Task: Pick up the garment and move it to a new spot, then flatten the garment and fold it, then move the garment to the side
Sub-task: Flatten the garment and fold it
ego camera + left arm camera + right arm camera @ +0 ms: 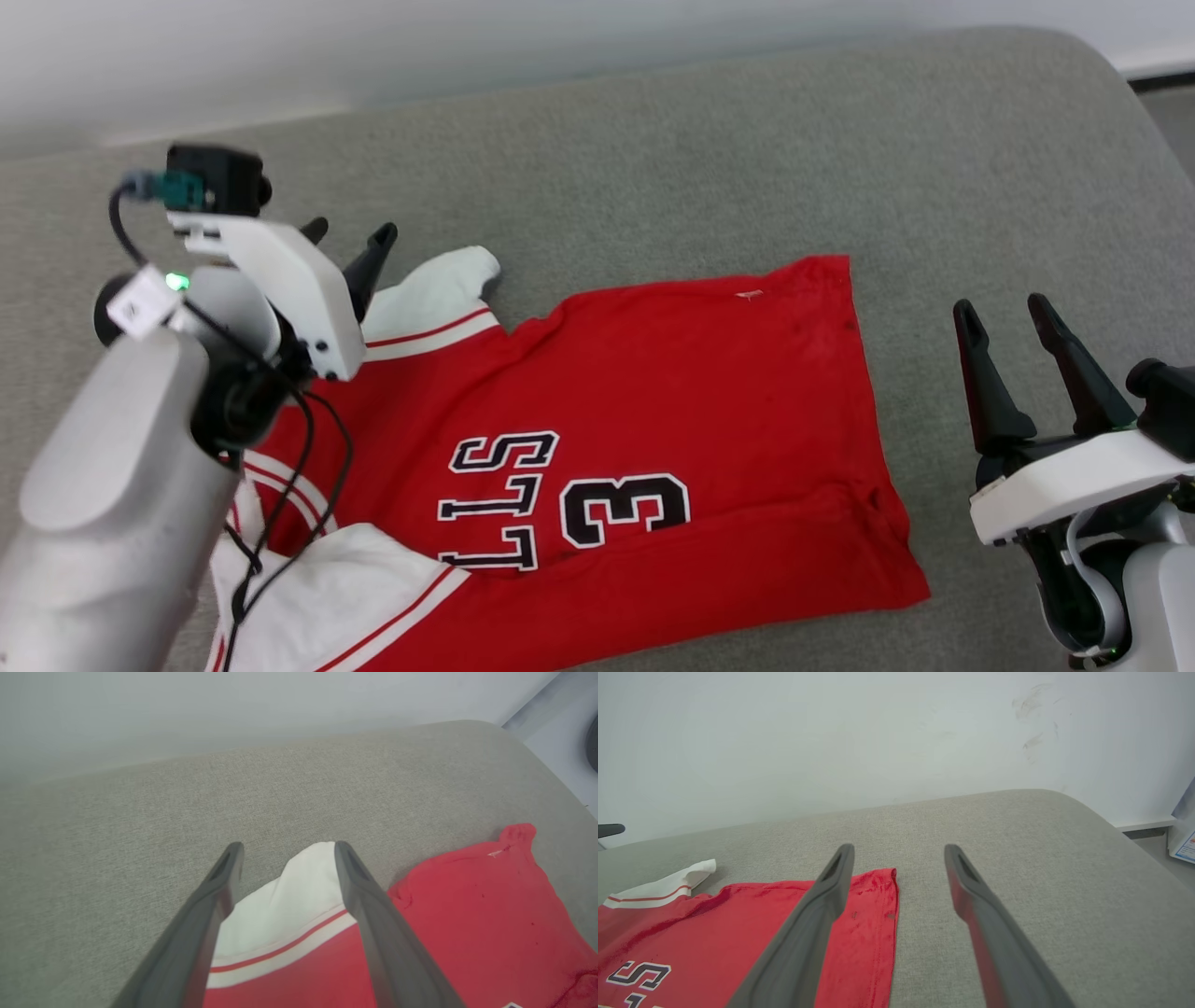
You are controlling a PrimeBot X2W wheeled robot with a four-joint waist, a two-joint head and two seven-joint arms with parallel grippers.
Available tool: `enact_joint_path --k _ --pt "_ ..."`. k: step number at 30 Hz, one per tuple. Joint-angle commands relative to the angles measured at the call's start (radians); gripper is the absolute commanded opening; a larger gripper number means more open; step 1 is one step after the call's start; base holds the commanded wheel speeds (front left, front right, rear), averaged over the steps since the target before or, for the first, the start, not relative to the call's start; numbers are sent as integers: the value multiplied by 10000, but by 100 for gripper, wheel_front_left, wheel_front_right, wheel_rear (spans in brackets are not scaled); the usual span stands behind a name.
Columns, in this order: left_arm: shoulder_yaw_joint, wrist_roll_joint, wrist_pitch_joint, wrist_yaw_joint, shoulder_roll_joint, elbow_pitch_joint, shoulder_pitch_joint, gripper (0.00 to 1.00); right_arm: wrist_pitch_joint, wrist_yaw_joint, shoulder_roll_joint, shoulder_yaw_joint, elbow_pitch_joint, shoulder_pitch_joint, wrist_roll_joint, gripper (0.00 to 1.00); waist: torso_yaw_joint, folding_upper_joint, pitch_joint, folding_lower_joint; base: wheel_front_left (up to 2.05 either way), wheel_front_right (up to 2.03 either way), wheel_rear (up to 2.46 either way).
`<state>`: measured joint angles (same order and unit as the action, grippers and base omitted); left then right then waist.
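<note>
Left arm [112, 485] covers part of the garment [672, 392], cropped at bottom

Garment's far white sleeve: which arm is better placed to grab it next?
Left. The left gripper hangs open at that sleeve. The right gripper, also open, sits past the opposite end of the garment, over the grey cushion.

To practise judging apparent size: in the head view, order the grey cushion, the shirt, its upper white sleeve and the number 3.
1. grey cushion
2. shirt
3. upper white sleeve and number 3: too alike to rank.
</note>
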<state>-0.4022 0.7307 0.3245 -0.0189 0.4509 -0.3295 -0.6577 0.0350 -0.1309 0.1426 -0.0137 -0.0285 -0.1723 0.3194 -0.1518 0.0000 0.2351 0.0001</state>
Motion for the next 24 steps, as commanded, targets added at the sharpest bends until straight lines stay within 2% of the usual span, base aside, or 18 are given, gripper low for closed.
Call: enact_joint_path --k 1,6,13,19,20,21,22,23,24 --pt "-75 178 582 196 101 -257 -496 100 -111 4 -29 54 49 -217 53 100 -433 0 559 -1 0 0 0" --pt "-350 603 2584 591 337 -1093 -1716 100 -286 4 -125 192 274 -554 166 100 -777 0 1111 -1 0 0 0" --pt "-707 787 4432 533 462 -2088 -2587 100 -629 4 -220 491 710 -959 399 100 -1197 0 1649 -1 0 0 0" --pt "-1216 677 5662 349 508 -2824 -2650 100 -845 4 -244 495 1016 -1145 582 100 -1329 0 1895 -1 0 0 0" --pt "-1286 650 5758 336 501 -2903 -2609 89 -869 4 -228 494 1057 -1166 587 100 -1337 0 1915 -1 0 0 0" --pt "-1370 636 5928 303 493 -3019 -2570 44 -877 4 -216 491 1093 -1195 605 100 -1343 0 1931 -1 0 0 0" --pt "-1447 661 6103 298 478 -3124 -2500 25 -873 4 -205 489 1135 -1228 643 100 -1347 0 1939 -1 0 0 0" --pt "-1482 677 6139 298 451 -3192 -2446 0 -868 4 -200 500 1157 -1266 689 100 -1351 0 1945 -1 0 0 0" --pt "-1516 687 6203 285 425 -3254 -2411 0 -857 4 -195 516 1183 -1306 715 100 -1350 0 1947 -1 0 0 0"
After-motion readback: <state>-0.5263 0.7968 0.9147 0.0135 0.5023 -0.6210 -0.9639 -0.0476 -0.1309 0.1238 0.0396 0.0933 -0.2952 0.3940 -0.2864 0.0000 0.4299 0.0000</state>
